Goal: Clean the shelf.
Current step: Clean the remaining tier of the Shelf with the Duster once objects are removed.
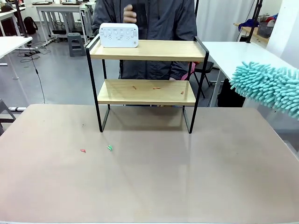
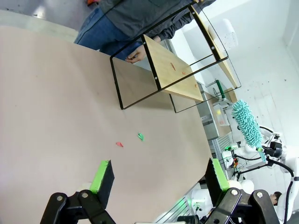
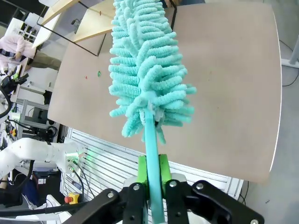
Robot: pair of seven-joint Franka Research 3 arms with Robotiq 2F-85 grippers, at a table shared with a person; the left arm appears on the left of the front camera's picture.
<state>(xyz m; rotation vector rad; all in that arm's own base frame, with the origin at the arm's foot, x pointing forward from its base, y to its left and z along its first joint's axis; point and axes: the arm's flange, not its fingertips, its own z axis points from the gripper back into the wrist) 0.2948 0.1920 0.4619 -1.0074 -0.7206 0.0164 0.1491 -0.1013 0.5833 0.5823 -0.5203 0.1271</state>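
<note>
The shelf (image 1: pixel 145 50), two light wooden boards in a black frame, stands at the table's far middle. Small reddish crumbs (image 1: pixel 156 87) lie on its lower board, and a white box (image 1: pixel 119 35) rests on the top board's left end. A teal fluffy duster (image 1: pixel 268 87) hangs in the air at the right, level with the lower board and clear of the frame. My right gripper (image 3: pixel 153 175) is shut on the duster's teal handle (image 3: pixel 152 154). My left gripper (image 2: pixel 156 173) is open over the table's near side, with the shelf (image 2: pixel 170 70) ahead of it.
A red scrap (image 1: pixel 82 150) and a green scrap (image 1: pixel 110 148) lie on the tabletop (image 1: pixel 154 186) in front of the shelf's left leg. A person in a dark jacket (image 1: pixel 154 18) stands right behind the shelf. Other white tables (image 1: pixel 243 51) flank it.
</note>
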